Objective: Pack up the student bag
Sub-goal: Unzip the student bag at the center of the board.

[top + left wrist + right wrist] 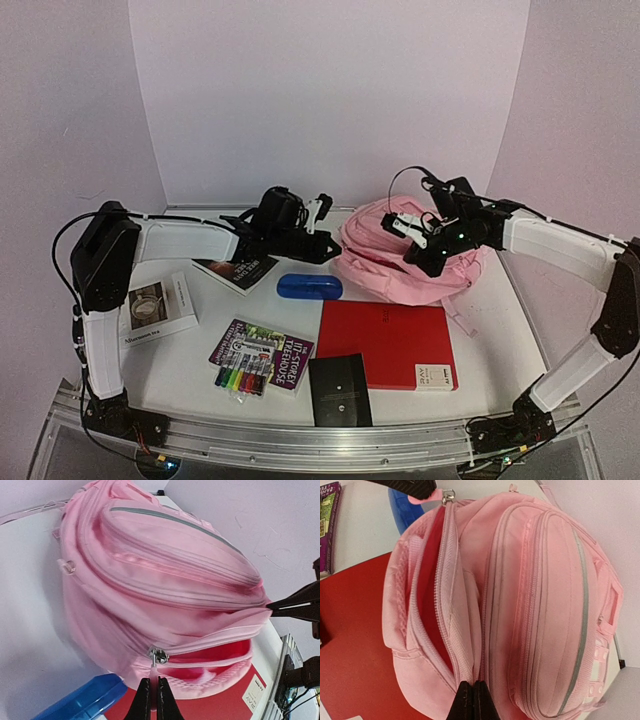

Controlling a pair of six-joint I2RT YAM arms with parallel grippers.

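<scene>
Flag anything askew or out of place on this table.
Nothing spilled or damaged. The marker pack lies on the Treehouse book, overhanging its near edge. The student bag lies flat, its main zip partly open and the mouth gaping.

Student bag [165,580] matt cloth; zip slider [158,655] shiny metal; case [85,700] glossy plastic.

Your left arm [180,240] and right arm [555,245]: white link shells, black joints, loose black cables [392,185], green lights [458,236] near right wrist, black tapered fingers [144,700].
</scene>
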